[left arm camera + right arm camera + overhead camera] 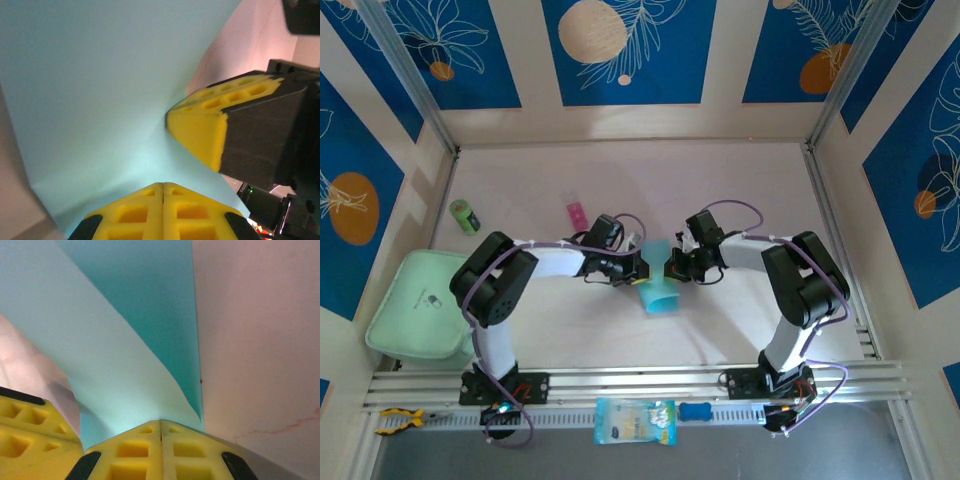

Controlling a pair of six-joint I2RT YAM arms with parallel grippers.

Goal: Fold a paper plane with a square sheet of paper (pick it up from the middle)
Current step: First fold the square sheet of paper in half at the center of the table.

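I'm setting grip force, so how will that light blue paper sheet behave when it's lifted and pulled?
Probably floppy: the paper sheet curves between the left gripper and right gripper. Likely very light, being thin. It may crease where shut jaws pinch it.

Top camera looks down; wrist cameras closely share the paper (100,90).

The light blue square sheet of paper (100,100) spreads wide across the left and top. At the bottom, the left end effector (163,192) has its two yellow fingers pressed together on the paper's edge, with no gap between them. The right end effector (197,127), yellow and black, touches the paper from the right, and pale pink tabletop (250,45) lies behind.
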